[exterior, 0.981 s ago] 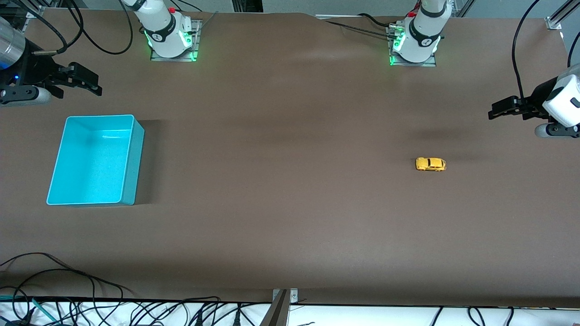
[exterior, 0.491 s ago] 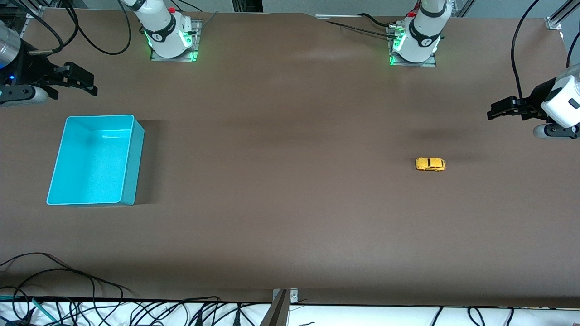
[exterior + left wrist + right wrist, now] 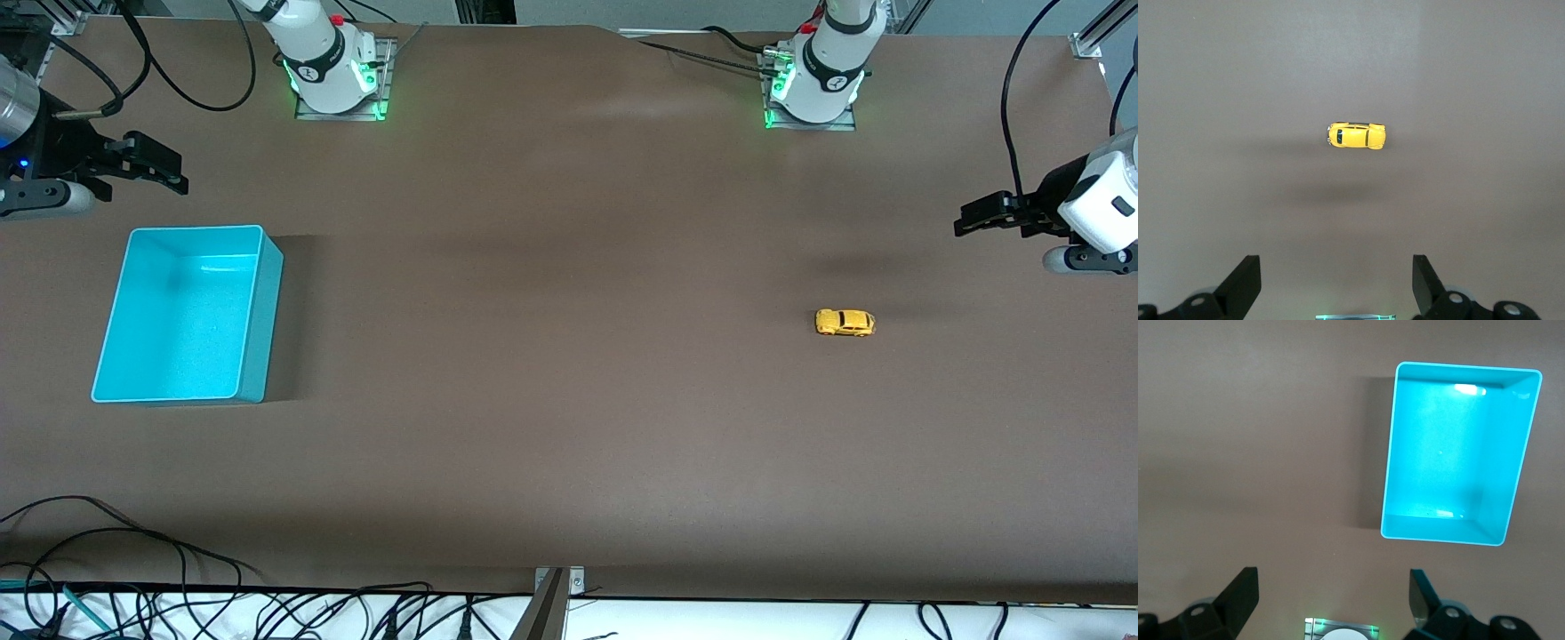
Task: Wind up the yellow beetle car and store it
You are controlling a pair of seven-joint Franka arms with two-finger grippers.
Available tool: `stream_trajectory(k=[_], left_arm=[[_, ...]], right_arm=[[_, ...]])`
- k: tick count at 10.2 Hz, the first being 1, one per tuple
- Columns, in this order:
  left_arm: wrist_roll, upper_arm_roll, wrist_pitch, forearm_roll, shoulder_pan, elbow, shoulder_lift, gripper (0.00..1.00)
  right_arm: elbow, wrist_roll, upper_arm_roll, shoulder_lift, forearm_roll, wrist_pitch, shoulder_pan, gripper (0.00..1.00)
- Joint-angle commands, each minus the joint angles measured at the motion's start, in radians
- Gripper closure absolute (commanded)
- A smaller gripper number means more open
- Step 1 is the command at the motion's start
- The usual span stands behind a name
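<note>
The yellow beetle car [image 3: 845,323] sits by itself on the brown table [image 3: 569,400], toward the left arm's end, all wheels down and nothing touching it. The turquoise bin [image 3: 267,311] stands well apart from it at the right arm's end, with nothing inside.

Over the last second very little has shifted. The right pincer [image 3: 164,169] has drawn back a touch toward the table's edge at its own end; it hangs above bare table just past the bin's rim, on the side nearer the robot bases. Its fingers [image 3: 1238,593] stand spread wide with nothing between them. The left pincer [image 3: 973,218] has hardly moved and hovers over bare table toward its own end, well clear of the car. Its fingers [image 3: 1245,283] are likewise wide apart and empty, and its wrist view looks straight down on the car.

The car and the bin lie exactly where they were a second ago. To my eye, the job has not truly begun: no winding, no lifting. The left arm looks the likelier one to reach for the car first.
</note>
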Motion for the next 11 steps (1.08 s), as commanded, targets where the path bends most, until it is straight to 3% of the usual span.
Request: stream_trajectory(k=[1, 11], left_arm=[[0.010, 0.003, -0.009, -0.006, -0.005, 0.006, -0.003, 0.00], [0.019, 0.001, -0.009, -0.006, -0.004, 0.006, -0.006, 0.00]], right_arm=[[0.034, -0.025, 0.004, 0.029, -0.017, -0.010, -0.009, 0.00], [0.034, -0.040, -0.011, 0.043, -0.016, 0.018, -0.020, 0.00]])
